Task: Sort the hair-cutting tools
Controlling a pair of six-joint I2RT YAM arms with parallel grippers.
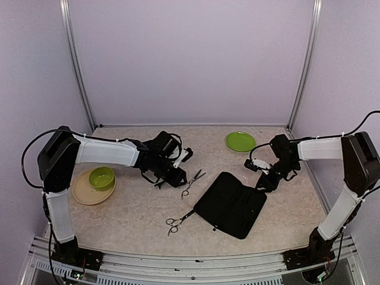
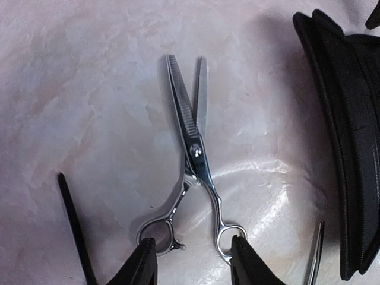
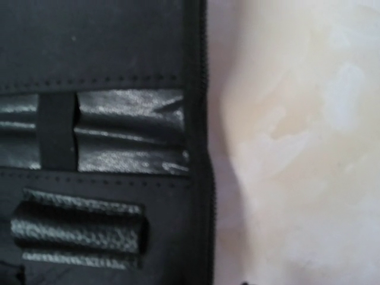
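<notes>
Scissors (image 2: 193,148) | ring handles at tips of left tool (image 2: 191,267) | partly open | right tool (image 1: 262,183): cannot tell

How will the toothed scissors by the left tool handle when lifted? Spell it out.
The scissors look like solid polished metal: probably rigid, and slippery for the left tool. Lying flat, blades slightly apart, they would likely slide or spin on the glossy table if pushed, not roll. Lifted by one ring, the blades may swing at the pivot.
</notes>
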